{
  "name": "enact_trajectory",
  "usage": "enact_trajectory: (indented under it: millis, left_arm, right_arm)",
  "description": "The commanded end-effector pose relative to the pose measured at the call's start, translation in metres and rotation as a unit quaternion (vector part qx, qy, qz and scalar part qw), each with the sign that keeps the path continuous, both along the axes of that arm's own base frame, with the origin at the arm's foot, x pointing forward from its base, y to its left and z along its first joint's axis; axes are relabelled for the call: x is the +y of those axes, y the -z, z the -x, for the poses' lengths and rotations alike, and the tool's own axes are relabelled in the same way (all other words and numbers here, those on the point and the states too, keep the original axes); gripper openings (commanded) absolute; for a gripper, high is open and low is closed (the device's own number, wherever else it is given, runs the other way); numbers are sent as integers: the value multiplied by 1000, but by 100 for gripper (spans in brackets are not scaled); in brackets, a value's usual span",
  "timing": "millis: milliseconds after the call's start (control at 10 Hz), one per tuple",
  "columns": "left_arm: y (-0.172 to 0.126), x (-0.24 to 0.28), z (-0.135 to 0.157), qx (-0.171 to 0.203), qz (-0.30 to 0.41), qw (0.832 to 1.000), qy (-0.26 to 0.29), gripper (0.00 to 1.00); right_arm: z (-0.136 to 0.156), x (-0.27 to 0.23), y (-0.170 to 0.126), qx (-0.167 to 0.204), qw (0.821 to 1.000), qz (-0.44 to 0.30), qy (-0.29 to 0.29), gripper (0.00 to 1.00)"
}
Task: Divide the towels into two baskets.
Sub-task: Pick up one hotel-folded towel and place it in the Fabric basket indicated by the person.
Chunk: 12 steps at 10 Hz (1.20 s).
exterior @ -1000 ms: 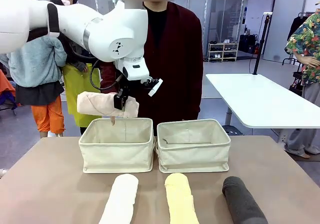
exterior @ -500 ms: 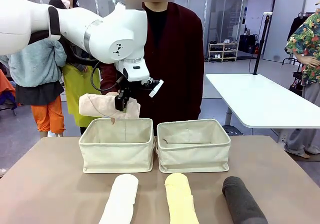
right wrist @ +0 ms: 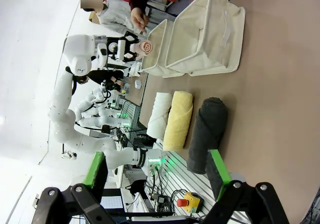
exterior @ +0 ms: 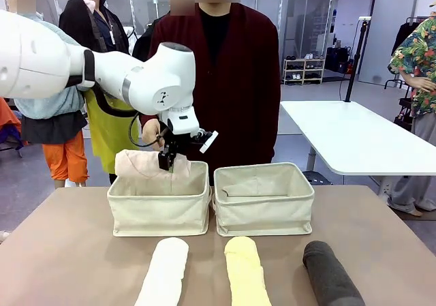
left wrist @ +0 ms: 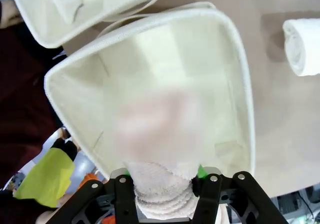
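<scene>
Pinkish-beige towel (exterior: 139,164) at the rim of the left basket (exterior: 158,214)
Left gripper (exterior: 167,161) has the roll's end between its green pads (left wrist: 201,171); pinched or loose, I cannot tell. The roll hangs just above that basket. Right basket (exterior: 264,207) stands just beside; white towel (exterior: 165,272), yellow towel (exterior: 245,273) and grey towel (exterior: 330,277) lie in front. Right gripper (right wrist: 155,169) gapes wide, holding nothing.

Brown table (exterior: 61,251), one level top.

- Left basket (exterior: 160,207) stands directly under the left gripper (exterior: 167,164).
- Right basket (exterior: 264,207) stands to the gripper's right, just beside the first.
- Three rolled towels lie robot-side of the gripper, each apart from the others:
  - white towel (exterior: 165,272), roughly in line with it
  - yellow towel (exterior: 245,272), to its right
  - dark grey towel (exterior: 330,275), farthest right
</scene>
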State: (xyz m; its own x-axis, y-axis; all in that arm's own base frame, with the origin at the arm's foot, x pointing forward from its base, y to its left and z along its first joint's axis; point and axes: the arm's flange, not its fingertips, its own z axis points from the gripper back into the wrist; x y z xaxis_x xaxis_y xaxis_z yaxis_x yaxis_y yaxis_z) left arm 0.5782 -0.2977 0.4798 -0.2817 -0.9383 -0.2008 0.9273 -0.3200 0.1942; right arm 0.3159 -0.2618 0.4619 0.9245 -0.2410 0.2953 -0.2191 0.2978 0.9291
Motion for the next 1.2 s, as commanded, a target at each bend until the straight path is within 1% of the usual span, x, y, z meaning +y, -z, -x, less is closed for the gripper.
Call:
enact_trajectory:
  millis: [0,100,200,400,600,700,800,1100]
  left_arm:
    - [8,2,-22,12,8,1000,-14,76]
    - [13,1,-24,20,12,1000,-16,75]
    - [11,1,-23,24,21,999,-14,100]
    - [12,1,-19,32,19,999,-18,100]
    - [7,0,-10,38,22,999,-29,100]
    - [4,4,-4,39,36,997,-48,100]
    - [14,-3,-18,24,13,999,-16,100]
    - [14,-3,-18,24,13,999,-16,100]
  right_arm:
    - [2,0,-3,-7,1000,-4,-1,100]
    - [2,0,-3,-7,1000,-4,-1,100]
    - [2,0,-3,-7,1000,-4,-1,100]
    - [2,0,-3,-7,1000,-4,-1,100]
    - [2,0,-3,-7,1000,-4,-1,100]
    - [2,0,-3,-7,1000,-4,-1,100]
    - [2,0,-3,-7,1000,-4,-1,100]
    - [2,0,-3,-7,1000,-4,-1,100]
